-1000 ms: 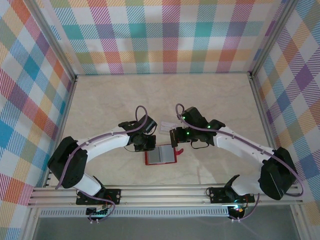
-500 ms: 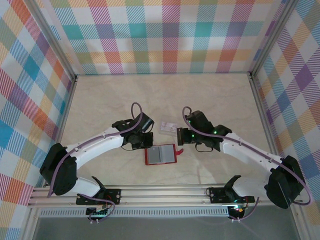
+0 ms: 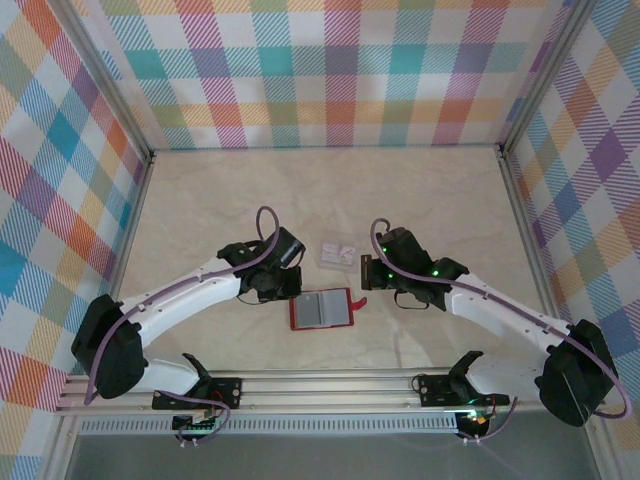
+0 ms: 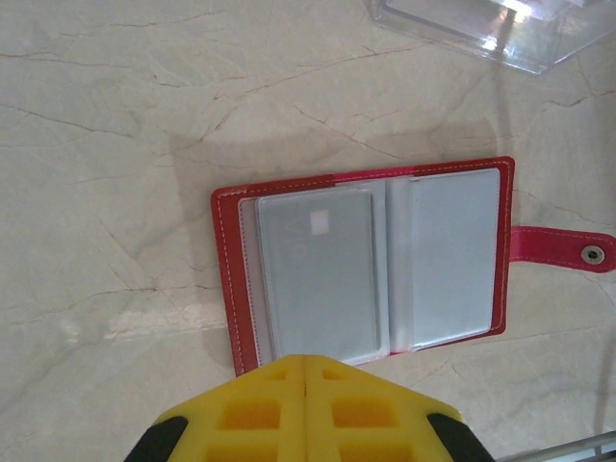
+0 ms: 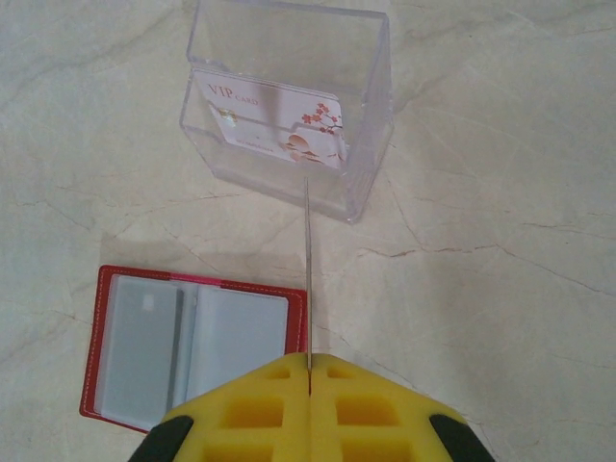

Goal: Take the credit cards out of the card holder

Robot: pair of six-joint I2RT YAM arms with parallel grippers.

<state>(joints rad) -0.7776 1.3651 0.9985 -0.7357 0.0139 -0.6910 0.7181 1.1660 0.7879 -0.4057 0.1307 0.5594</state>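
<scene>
**Right claw pinches a card; holder lies open on the worktop**

The red card holder (image 3: 322, 310) lies open and flat on the marble worktop (image 3: 200, 210), between the two arms. Its grey clear pockets face up. The snap tab (image 4: 563, 252) sticks out on the right-arm side. A pale pocketed card (image 4: 318, 274) sits in the pocket away from the tab.

Left claw (image 4: 305, 371): the yellow fingers are pressed together with nothing between them. It is over the holder's edge nearest the wrist camera.

Right claw (image 5: 310, 371): clamped tight on a thin card (image 5: 308, 279), seen edge-on and held upright. It is above the tab-side edge of the holder, with the card's far end reaching toward a clear plastic box (image 5: 289, 106).

The box stands on the worktop just beyond the holder, not touching it. A white VIP card (image 5: 269, 120) with a flower print is inside the box.
</scene>
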